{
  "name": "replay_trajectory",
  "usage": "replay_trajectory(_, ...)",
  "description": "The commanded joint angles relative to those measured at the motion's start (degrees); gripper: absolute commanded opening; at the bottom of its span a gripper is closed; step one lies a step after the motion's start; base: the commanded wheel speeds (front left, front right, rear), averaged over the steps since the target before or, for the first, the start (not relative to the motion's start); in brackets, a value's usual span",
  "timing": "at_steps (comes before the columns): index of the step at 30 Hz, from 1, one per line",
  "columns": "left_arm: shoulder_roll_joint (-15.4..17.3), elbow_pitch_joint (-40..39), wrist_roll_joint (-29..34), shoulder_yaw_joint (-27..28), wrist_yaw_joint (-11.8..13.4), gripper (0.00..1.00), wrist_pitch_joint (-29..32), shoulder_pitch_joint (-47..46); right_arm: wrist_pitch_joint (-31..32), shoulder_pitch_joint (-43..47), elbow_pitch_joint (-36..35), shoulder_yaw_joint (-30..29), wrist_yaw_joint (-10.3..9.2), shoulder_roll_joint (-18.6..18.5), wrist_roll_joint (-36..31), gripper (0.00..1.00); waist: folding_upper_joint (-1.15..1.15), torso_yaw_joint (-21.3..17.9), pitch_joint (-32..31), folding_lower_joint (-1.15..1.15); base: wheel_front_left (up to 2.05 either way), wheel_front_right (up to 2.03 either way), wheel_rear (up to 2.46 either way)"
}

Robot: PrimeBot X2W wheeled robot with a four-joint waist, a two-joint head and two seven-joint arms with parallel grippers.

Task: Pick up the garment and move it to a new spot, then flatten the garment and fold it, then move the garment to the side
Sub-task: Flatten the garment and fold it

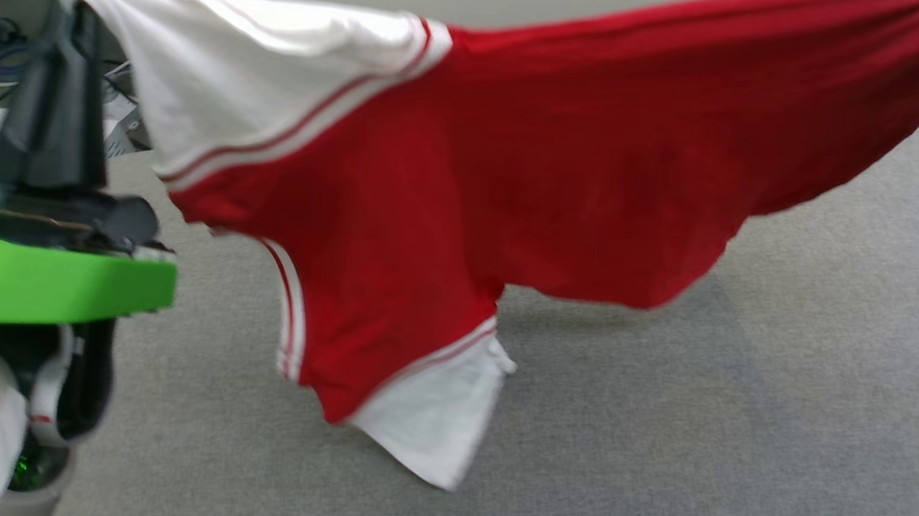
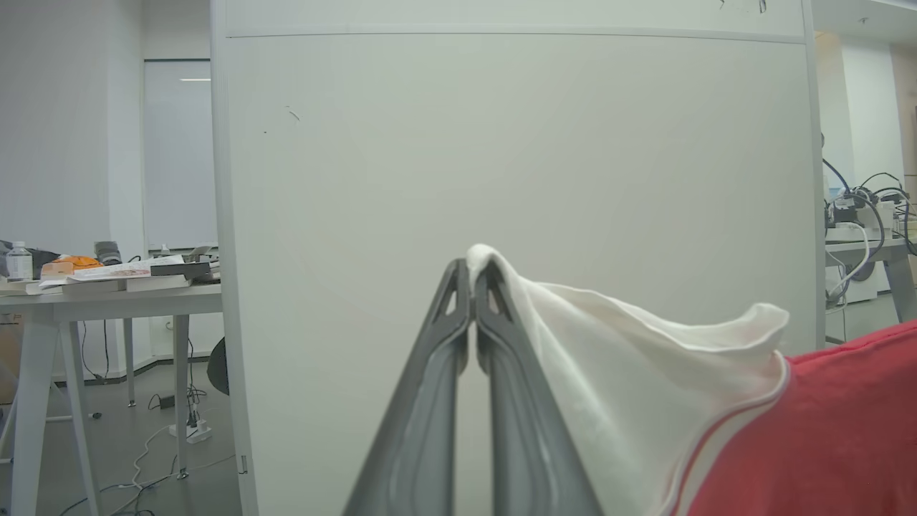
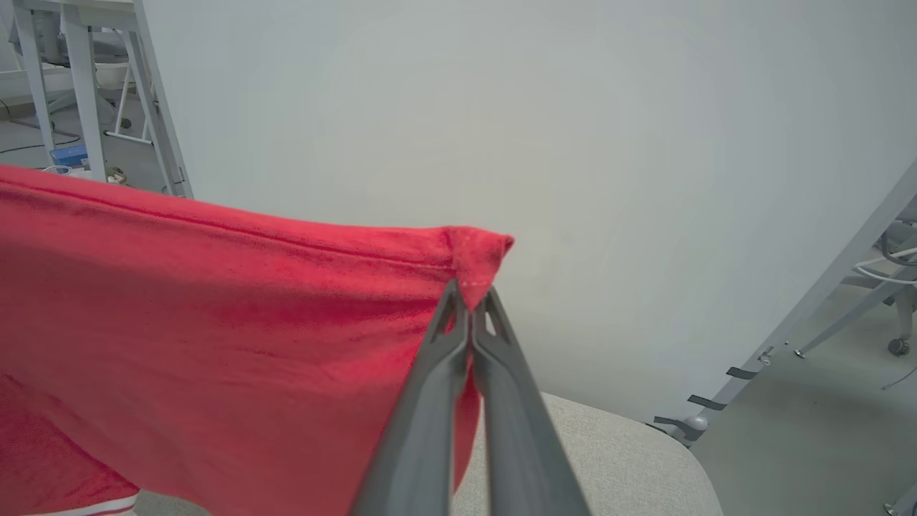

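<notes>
The left gripper point(image 2: 471, 274) is pinched tight on the tip of a white sleeve point(image 2: 630, 373). The right gripper point(image 3: 469, 299) is clamped on a red corner point(image 3: 481, 252) at the far end of the shirt point(image 1: 549, 169).

The shirt hangs in the air between the two grips, pulled fairly taut along its top edge and sagging below. The second sleeve point(image 1: 436, 422) dangles lowest. It is close to the grey surface point(image 1: 746, 416) underneath and may be brushing it, but the head view is too blurred to say.

The cloth looks light, soft and limp. It should drape and crease wherever it is let go, and it is unlikely to slip from a firm pinch. Seams, hem corners and sleeve ends are the best places to hold it, because the doubled fabric there gives more bite.

Behind the shirt stands a pale panel point(image 2: 501, 143), with a cluttered desk point(image 2: 107, 297) beyond it.
</notes>
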Motion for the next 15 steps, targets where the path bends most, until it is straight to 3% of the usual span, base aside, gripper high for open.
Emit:
replay_trajectory(1, 0.48, -0.15, 0.26, 1.2, 0.53, 0.0, -0.49, -2.07, -0.27, -1.22, -0.82, -0.45, -0.04, 0.37, -0.64, 0.0, 0.0, -1.8, -0.17, 0.0, 0.0, 0.0, 0.0)
replay_trajectory(9, 2.51, 1.33, 0.33, 4.34, -0.67, 0.0, -0.35, -9.73, -3.66, -4.71, -3.45, -1.06, -0.04, 1.71, -2.24, 0.0, 0.0, -4.02, 1.9, 0.0, 0.0, 0.0, 0.0)
replay_trajectory(15, 4.09, 3.76, 0.06, 4.8, -3.06, 0.0, 0.95, -16.72, -5.97, -8.35, -2.68, -3.02, -0.04, 2.0, -3.24, 0.0, 0.0, -4.75, 6.32, 0.0, 0.0, 0.0, 0.0)
